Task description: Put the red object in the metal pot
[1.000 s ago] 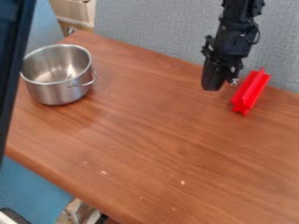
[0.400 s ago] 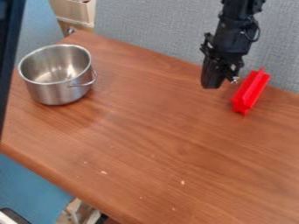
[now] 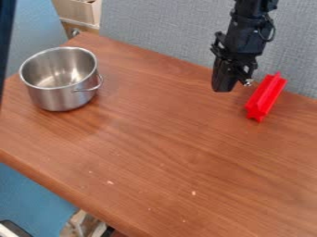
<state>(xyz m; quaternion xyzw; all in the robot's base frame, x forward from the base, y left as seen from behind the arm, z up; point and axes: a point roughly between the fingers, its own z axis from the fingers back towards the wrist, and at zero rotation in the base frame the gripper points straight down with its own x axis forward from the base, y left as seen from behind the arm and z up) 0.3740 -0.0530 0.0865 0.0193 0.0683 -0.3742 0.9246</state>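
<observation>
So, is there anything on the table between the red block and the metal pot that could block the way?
Nothing visible does. The red block lies at the right, the metal pot at the left, and only bare wooden table lies between. The shut gripper hangs beside the block.

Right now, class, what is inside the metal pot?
The metal pot looks empty: only its shiny floor and inner wall show. The near wall hides a small strip of the floor.

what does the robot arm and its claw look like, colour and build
The arm is black all over, a slim boxy column coming down from the top edge, with blocky housings and a few paler glints at mid height. It narrows to a small black claw with thin dark fingers. No markings are legible at this size.
</observation>
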